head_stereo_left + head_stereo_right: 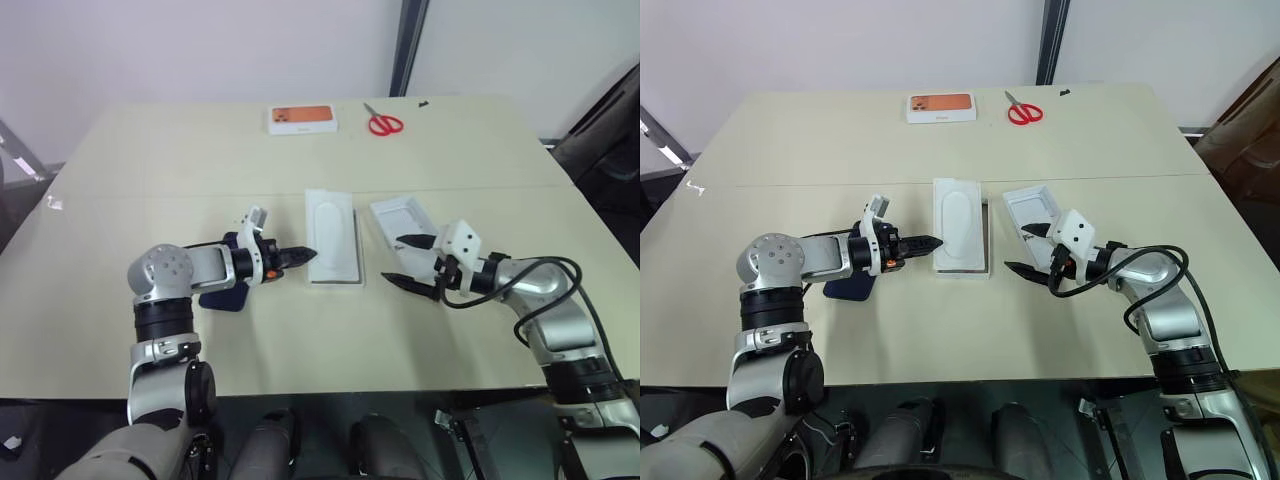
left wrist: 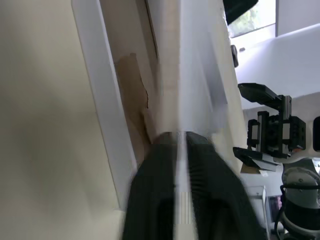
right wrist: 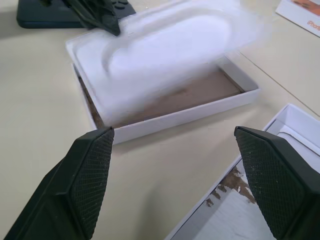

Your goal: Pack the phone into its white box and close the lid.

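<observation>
No readable writing; left fingers (image 1: 303, 255) pinch white insert (image 1: 333, 236), right fingers (image 1: 411, 262) wide

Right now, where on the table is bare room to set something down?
Free: the near strip in front of the white box, and the left end. Crowded: the middle, with insert, lid, phone and both fingers; orange-printed box and scissors along the back.
</observation>
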